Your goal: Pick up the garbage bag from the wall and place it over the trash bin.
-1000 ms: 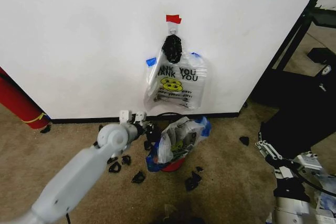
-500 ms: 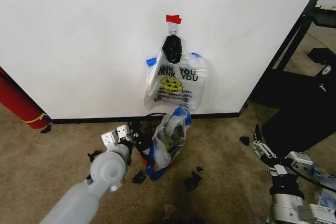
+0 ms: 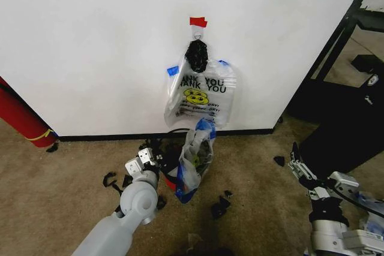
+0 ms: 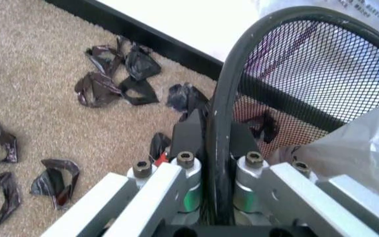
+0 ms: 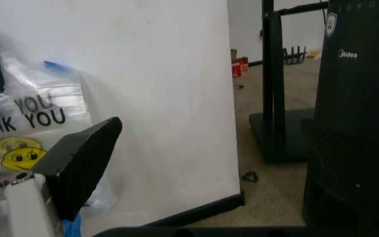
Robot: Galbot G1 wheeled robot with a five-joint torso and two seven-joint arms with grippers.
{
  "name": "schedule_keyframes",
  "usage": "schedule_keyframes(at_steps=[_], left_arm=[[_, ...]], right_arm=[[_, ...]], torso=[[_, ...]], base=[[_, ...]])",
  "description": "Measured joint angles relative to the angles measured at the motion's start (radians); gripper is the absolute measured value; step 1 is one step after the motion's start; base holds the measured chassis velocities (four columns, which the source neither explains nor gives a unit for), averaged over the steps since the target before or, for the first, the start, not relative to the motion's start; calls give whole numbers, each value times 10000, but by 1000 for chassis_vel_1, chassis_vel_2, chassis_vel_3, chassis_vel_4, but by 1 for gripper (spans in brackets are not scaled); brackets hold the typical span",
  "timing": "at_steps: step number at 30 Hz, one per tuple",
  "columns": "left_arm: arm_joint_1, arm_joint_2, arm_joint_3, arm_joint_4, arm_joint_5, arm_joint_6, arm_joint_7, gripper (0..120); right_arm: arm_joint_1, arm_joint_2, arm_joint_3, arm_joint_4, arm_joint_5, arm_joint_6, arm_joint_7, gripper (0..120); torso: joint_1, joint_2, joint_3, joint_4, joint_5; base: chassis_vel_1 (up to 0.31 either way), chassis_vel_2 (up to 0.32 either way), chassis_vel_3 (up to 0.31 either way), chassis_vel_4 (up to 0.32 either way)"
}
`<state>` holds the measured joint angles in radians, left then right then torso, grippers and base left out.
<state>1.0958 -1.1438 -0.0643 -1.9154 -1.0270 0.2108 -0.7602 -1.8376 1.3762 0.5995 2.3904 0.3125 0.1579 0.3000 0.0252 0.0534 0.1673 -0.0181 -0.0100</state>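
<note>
Garbage bag (image 3: 193, 159) draped partly over trash bin (image 4: 295, 79), not fully seated. Left gripper (image 4: 217, 168) clamped on bin rim; right gripper (image 3: 298, 163) parked, jaws apart.

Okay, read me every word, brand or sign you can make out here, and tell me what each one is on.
"THANK YOU", partly cut off: on the bundle of bags hanging on the wall, above a yellow smiley.
Small lines under the smiley: too small to read.
"Midea": on the tall black appliance.
Print on the garbage bag at the trash bin: crumpled, unreadable.
</note>
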Motion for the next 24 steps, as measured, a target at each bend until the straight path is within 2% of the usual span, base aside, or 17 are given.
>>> schedule_keyframes(at_steps=[5, 11, 12, 18, 20, 22, 24], left_arm=[[60, 2, 5, 21, 14, 212, 160, 3], [32, -62, -42, 42, 140, 361, 252, 26], [32, -62, -42, 42, 140, 361, 252, 26], [-127, 598, -197, -360, 105, 545, 278, 52], [-97, 678, -281, -479, 118, 569, 290, 55], [62, 813, -427, -709, 425, 570, 440, 64], [332, 965, -588, -982, 1218, 436, 775, 72]], right_arm=[[19, -35, 0, -55, 9, 0, 0, 100], [28, -43, 0, -172, 26, 42, -7, 100], [28, -43, 0, -172, 26, 42, -7, 100], [102, -39, -83, -257, 76, 36, -10, 100], [127, -63, -108, -261, 92, -2, -6, 100], [184, -142, -157, -256, 202, -157, 17, 100], [341, -327, -226, -244, 404, -519, 148, 100]], torso=[[0, 0, 0, 0, 1], [0, 0, 0, 0, -1], [0, 0, 0, 0, -1], [0, -2, 0, 0, 0], [0, -2, 0, 0, 0], [0, -2, 0, -2, -1], [0, -2, 0, -1, -1]], base=[[0, 0, 0, 0], [0, 0, 0, 0], [0, 0, 0, 0], [0, 0, 0, 0], [0, 0, 0, 0], [0, 0, 0, 0], [0, 0, 0, 0]])
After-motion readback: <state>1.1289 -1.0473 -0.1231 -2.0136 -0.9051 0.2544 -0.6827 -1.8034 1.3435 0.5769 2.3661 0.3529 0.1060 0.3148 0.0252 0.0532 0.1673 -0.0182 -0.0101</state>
